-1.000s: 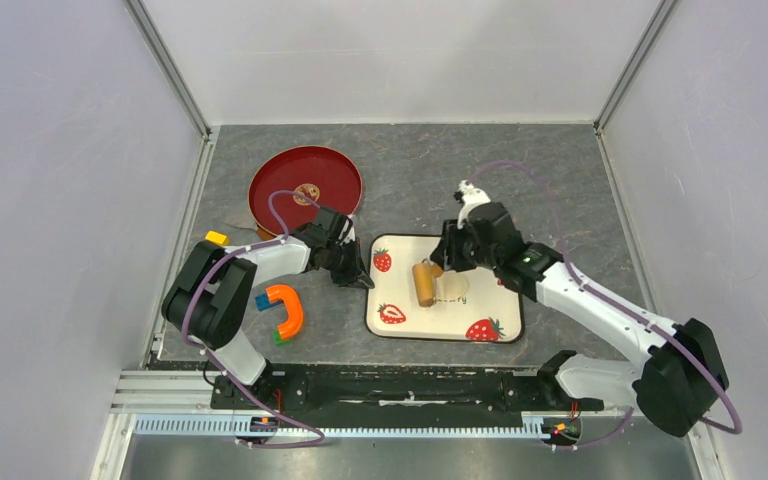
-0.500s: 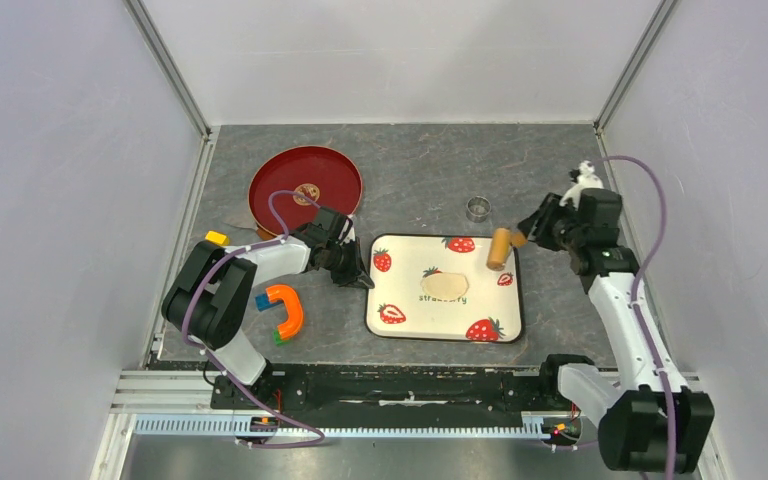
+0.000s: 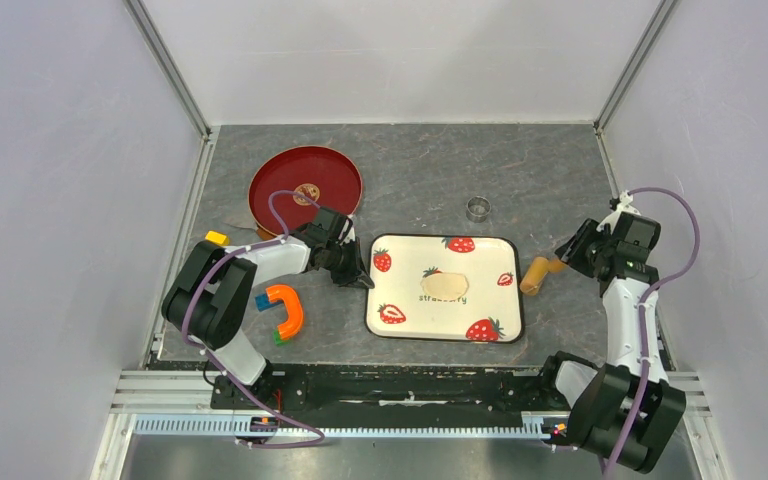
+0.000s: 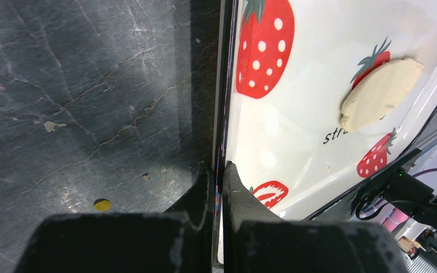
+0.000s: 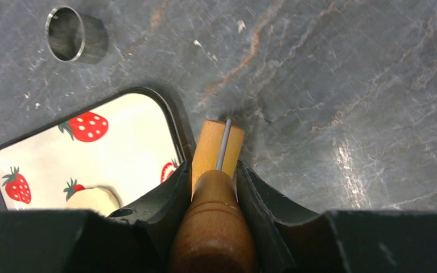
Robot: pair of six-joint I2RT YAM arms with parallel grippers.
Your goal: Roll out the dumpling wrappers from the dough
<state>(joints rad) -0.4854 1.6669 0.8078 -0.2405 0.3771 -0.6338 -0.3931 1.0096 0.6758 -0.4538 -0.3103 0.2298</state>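
Note:
The dough is a pale cream flattened oval in the middle of the white strawberry tray; it also shows in the left wrist view and at the edge of the right wrist view. No round dumpling wrappers are in view. My left gripper is shut on the tray's left rim. My right gripper is shut on the handle of the tan wooden roller, just right of the tray, with the roller low over the grey table.
A small metal ring stands behind the tray and shows in the right wrist view. A red plate lies at the back left. An orange U-shaped toy and a yellow block lie left of the tray.
My right arm has carried the roller off the dough, rightward across the tray and down to the table beside the tray's right edge. The left gripper has not moved.

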